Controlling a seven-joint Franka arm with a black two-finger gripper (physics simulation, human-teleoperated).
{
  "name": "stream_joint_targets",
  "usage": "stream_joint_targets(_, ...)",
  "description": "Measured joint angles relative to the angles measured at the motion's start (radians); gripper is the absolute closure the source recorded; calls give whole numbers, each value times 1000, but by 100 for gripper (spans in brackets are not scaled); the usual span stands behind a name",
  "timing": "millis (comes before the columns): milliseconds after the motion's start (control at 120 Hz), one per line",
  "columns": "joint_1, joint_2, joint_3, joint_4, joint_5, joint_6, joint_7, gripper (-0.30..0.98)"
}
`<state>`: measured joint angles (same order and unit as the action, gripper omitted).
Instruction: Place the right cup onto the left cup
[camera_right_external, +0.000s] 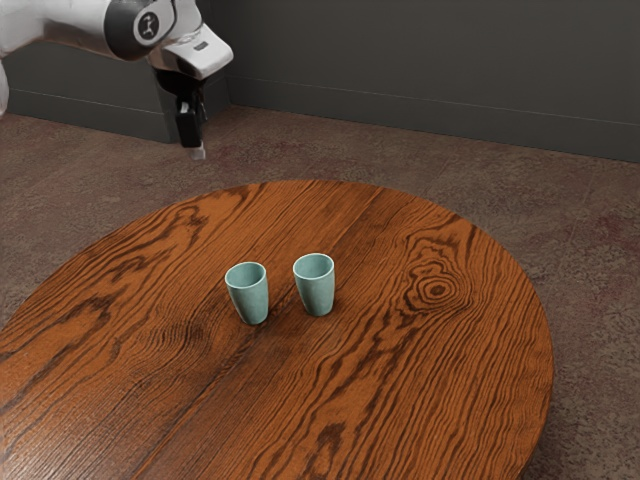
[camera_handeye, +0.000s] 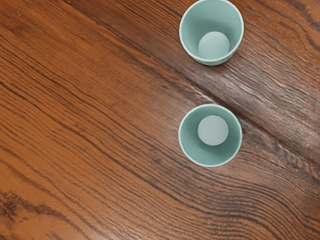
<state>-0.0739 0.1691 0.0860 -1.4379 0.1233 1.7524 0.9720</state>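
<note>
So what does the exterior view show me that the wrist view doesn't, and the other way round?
From the exterior view: the arm, the dark wall, the floor, the table's round edge and the cups' outer sides in full height.
From the wrist view: the pale round bottoms inside both cups, with nothing in them.
Shared by both: two green-blue cups, upright and apart, on the wood-grained table.

In the exterior view, the picture's edges cut off part of the arm (camera_right_external: 70, 25) and part of the surface (camera_right_external: 440, 400); the inner bottoms of the cup on that view's left (camera_right_external: 251, 300) and the cup on its right (camera_right_external: 318, 292) were hidden behind their walls. The wrist view clipped one cup's rim.
</note>
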Motion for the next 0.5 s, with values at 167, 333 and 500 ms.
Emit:
stream_joint_targets(167, -53, 123, 0, 27, -11, 13, -3, 0)
stream_joint_targets(333, -80, 342, -12, 164, -25, 50, -4, 0)
stream_joint_targets(500, -83, 418, -46, 158, -34, 88, -16, 0)
